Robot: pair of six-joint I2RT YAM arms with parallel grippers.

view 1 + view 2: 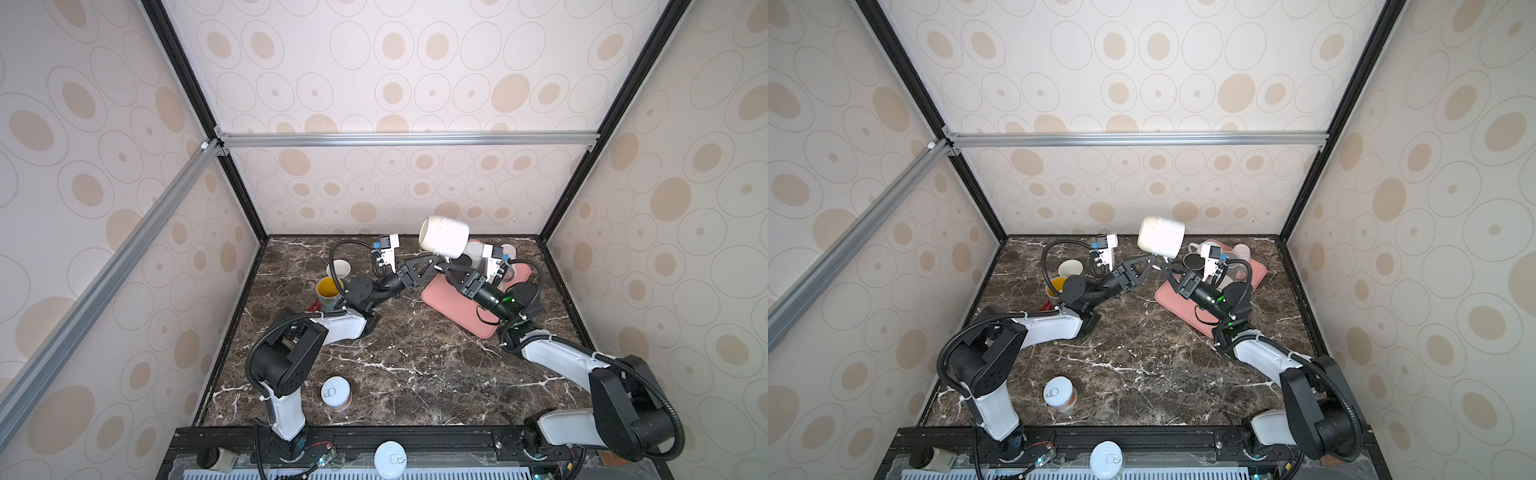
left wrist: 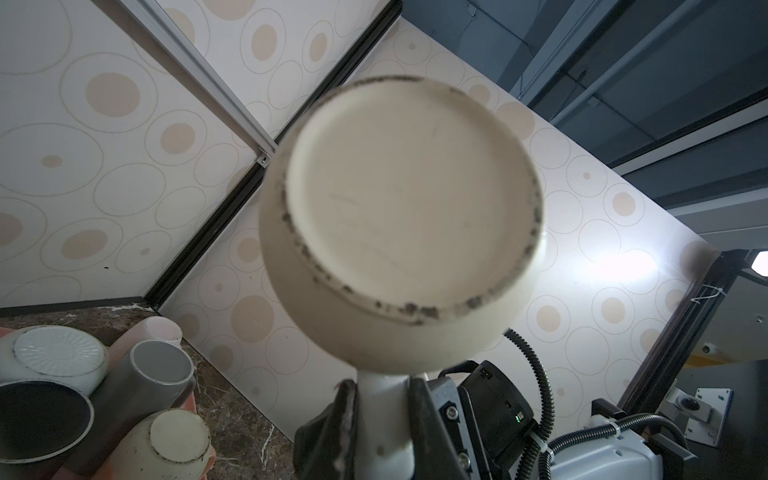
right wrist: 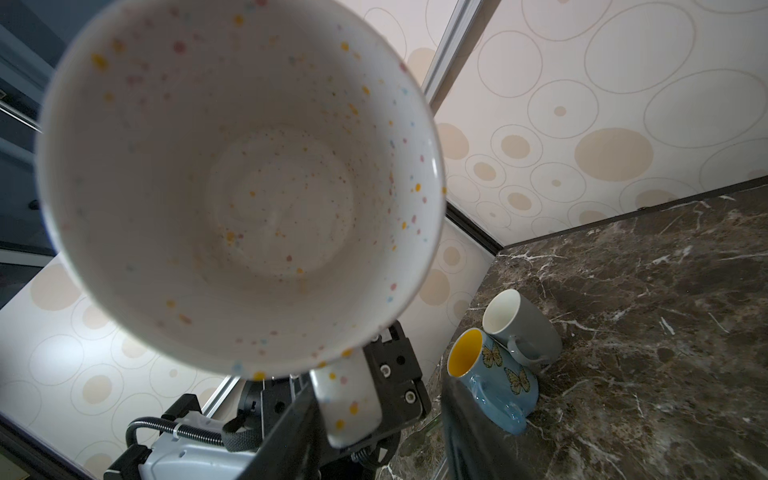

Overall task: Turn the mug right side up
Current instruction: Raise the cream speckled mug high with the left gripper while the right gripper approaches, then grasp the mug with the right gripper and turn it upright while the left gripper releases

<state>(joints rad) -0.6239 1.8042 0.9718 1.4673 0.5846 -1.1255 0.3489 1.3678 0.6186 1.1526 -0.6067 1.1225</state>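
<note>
While aloft, mug [image 1: 442, 241] near crowded pink tray [image 1: 441, 302]

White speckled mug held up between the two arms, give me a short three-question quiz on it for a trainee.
1. True or false: the white speckled ceramic mug stands on the dark marble table.
2. Which part of the mug does the left gripper clamp? A the rim, B the handle, C the base.
3. Which wrist view looks into the mug's open mouth?

Key: 1 false, it is held in the air on its side. 2 B. 3 the right wrist view.
</note>
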